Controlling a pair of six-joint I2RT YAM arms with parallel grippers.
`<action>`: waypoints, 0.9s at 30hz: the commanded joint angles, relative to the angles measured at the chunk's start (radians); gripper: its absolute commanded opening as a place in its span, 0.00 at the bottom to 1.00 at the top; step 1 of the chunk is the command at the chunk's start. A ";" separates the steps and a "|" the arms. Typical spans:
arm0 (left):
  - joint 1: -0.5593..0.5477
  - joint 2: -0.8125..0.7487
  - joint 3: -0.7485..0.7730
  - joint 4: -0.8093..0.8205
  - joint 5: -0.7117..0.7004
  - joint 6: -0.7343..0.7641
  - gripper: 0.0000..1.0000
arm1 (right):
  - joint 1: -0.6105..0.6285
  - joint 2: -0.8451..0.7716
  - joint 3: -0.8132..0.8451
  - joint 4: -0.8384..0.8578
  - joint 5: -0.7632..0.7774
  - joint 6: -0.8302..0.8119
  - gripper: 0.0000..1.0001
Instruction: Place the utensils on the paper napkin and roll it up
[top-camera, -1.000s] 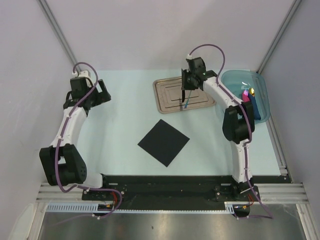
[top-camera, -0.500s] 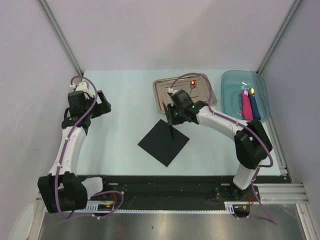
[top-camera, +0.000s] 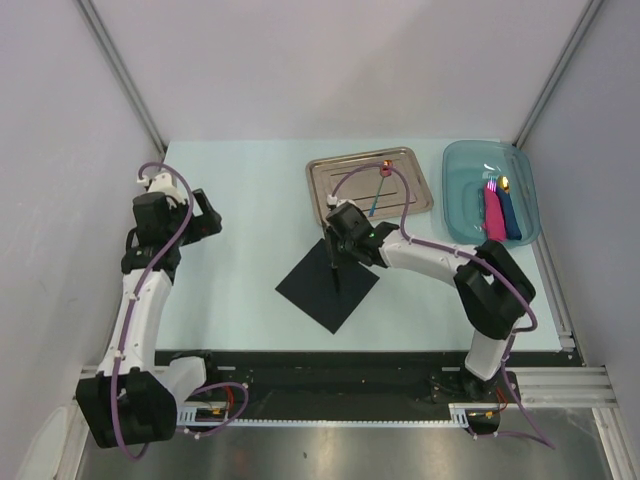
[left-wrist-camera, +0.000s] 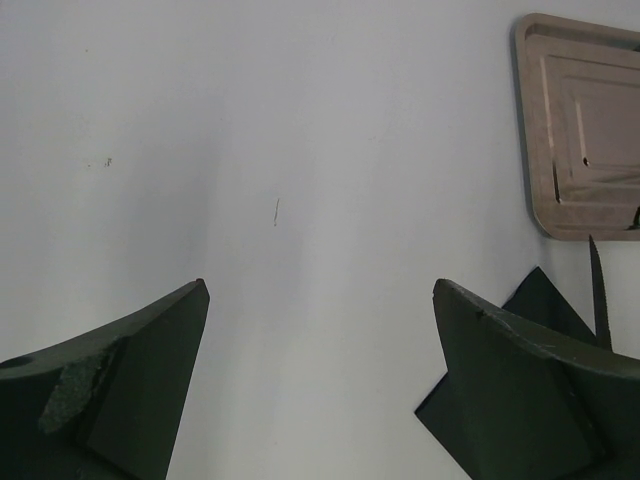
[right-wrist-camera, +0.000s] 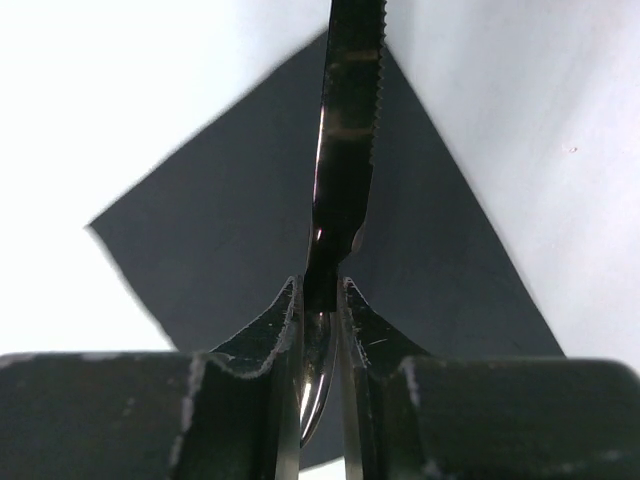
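The black paper napkin lies flat as a diamond at the table's middle. My right gripper is shut on the dark knife and holds it over the napkin's upper part; in the right wrist view the serrated blade points away over the napkin. The blue-handled utensil with a red-orange end lies in the steel tray. My left gripper is open and empty at the table's left; in its wrist view the fingers stand wide apart over bare table.
A blue plastic bin at the far right holds a pink roll and a dark blue roll. The tray's corner and the napkin's edge show in the left wrist view.
My right gripper has carried the dark knife from the tray down and left over the napkin. The left arm has shifted slightly nearer.
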 joint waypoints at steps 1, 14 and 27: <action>0.006 -0.033 -0.020 0.004 -0.008 0.015 1.00 | -0.005 0.061 0.033 0.027 0.024 0.055 0.00; 0.007 -0.042 -0.043 -0.013 -0.013 0.013 1.00 | -0.018 0.148 0.059 0.011 0.009 0.064 0.00; 0.007 -0.028 -0.048 -0.010 -0.013 0.002 1.00 | -0.035 0.191 0.106 -0.008 0.015 0.083 0.00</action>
